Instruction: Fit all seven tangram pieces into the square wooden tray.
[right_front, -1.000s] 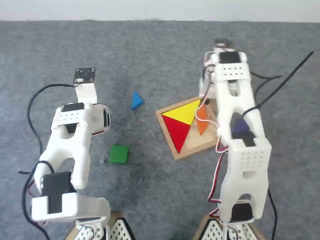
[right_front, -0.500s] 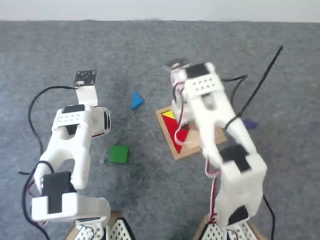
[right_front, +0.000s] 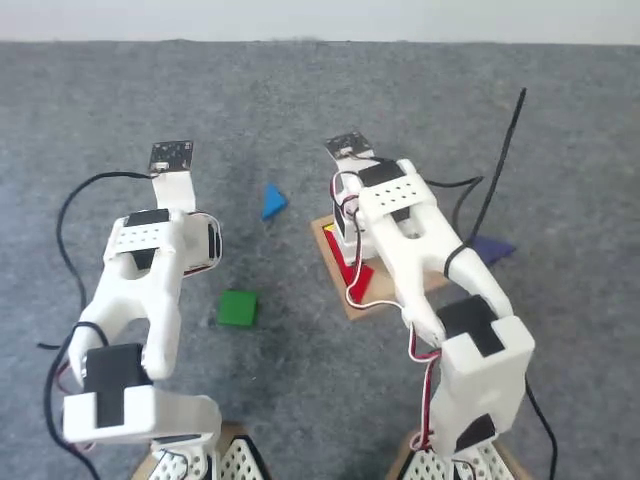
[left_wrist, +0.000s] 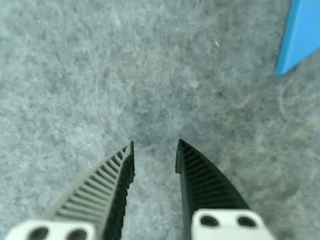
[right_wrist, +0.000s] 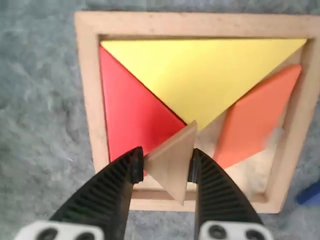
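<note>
The square wooden tray (right_wrist: 87, 75) holds a yellow triangle (right_wrist: 200, 70), a red triangle (right_wrist: 127, 122) and an orange parallelogram (right_wrist: 255, 117). Just above it my right gripper (right_wrist: 164, 160) is shut on a pale wooden triangle (right_wrist: 172, 165). In the high view the right arm covers most of the tray (right_front: 375, 298); part of the red triangle (right_front: 352, 272) shows. A blue triangle (right_front: 273, 201), a green square (right_front: 237, 308) and a purple piece (right_front: 493, 248) lie on the carpet. My left gripper (left_wrist: 154, 150) is open over bare carpet, near the blue triangle (left_wrist: 300, 35).
Grey carpet covers the whole table. Cables trail beside both arms, with a black one (right_front: 500, 170) rising right of the tray. The left arm (right_front: 140, 290) stands left of the green square.
The right arm has swung left and now hangs over the tray, hiding most of it; the purple piece beside it is still in sight. The left arm has not moved.
</note>
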